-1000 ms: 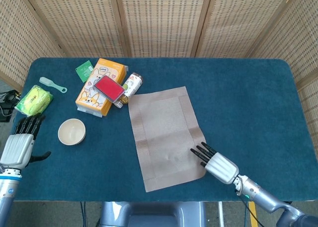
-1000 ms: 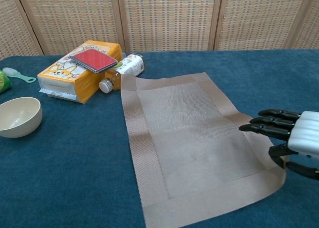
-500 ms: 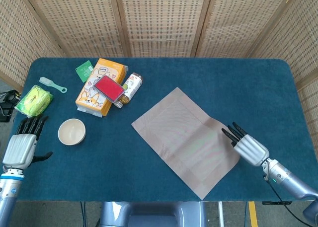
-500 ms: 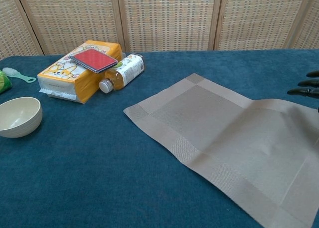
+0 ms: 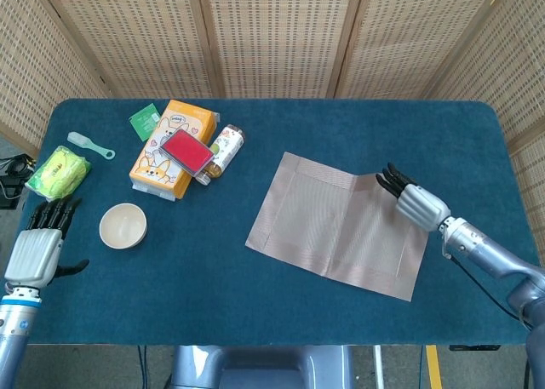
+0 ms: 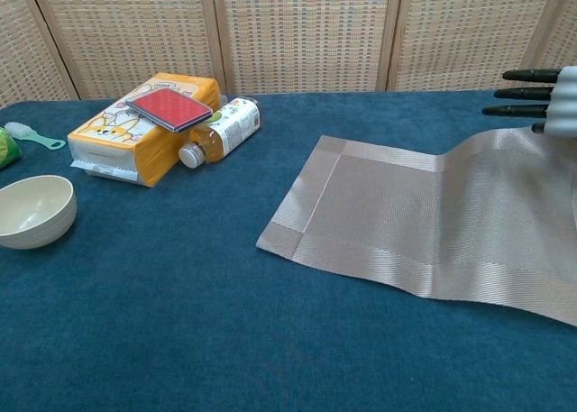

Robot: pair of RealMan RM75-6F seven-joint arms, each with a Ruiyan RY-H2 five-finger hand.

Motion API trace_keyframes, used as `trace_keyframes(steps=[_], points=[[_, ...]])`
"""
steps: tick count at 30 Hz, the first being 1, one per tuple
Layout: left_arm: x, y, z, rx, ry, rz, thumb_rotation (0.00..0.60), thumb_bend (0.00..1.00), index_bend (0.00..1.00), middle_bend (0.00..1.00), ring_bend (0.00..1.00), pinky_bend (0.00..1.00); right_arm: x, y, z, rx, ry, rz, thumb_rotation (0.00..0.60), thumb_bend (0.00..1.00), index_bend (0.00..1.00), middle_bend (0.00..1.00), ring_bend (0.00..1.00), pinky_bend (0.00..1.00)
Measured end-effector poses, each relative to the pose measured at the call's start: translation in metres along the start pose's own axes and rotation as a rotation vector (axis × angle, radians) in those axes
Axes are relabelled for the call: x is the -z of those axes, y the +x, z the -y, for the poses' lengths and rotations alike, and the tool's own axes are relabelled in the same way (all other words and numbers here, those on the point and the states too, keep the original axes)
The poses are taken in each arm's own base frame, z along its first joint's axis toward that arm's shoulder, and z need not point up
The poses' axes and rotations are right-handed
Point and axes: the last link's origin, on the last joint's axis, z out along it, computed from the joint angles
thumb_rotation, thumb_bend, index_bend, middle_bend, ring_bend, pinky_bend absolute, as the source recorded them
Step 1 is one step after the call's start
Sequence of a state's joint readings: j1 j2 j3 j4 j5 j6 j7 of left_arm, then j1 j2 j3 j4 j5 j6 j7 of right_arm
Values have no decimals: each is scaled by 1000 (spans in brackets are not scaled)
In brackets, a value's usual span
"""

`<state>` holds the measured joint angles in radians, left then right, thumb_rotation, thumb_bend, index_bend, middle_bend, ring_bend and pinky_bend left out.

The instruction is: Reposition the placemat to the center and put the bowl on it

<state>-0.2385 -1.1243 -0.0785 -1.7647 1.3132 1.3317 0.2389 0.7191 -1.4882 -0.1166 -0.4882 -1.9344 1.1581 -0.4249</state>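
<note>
Rightward, right hand (image 5: 415,203) fingers (image 6: 521,92) grip placemat (image 5: 341,225).

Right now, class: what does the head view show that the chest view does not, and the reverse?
Only the head view shows the left hand, open beside the table, and the green packet. Only the chest view shows the placemat lifted at its right end. Both show the bowl, the orange box, the bottle and the right hand gripping the placemat.

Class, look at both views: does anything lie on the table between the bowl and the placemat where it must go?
Nothing visible does. Bare blue cloth separates the bowl from the placemat; the orange box and bottle lie farther back.
</note>
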Motion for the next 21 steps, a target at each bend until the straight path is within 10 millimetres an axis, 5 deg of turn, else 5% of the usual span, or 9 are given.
trace_keyframes(steps=[2, 4, 7, 14, 21], points=[[-1, 0, 1, 0, 4, 3, 600, 0, 0, 0, 0, 0, -9, 1, -1, 37, -9, -3, 600, 398, 168, 0, 0, 0], [-3, -1, 2, -1, 7, 6, 600, 0, 0, 0, 0, 0, -14, 1, -4, 52, -43, 3, 600, 182, 8, 0, 0, 0], [-4, -2, 2, -1, 6, 11, 600, 0, 0, 0, 0, 0, -16, 2, -9, 5, -137, 12, 600, 10, 0, 0, 0, 0], [-6, -5, -2, -3, -41, 19, 600, 0, 0, 0, 0, 0, 5, 12, -10, -260, -342, -17, 600, 0, 0, 0, 0, 0], [-13, -8, -16, 15, -161, 3, 600, 0, 0, 0, 0, 0, 50, 37, 4, -640, -489, -60, 600, 0, 0, 0, 0, 0]])
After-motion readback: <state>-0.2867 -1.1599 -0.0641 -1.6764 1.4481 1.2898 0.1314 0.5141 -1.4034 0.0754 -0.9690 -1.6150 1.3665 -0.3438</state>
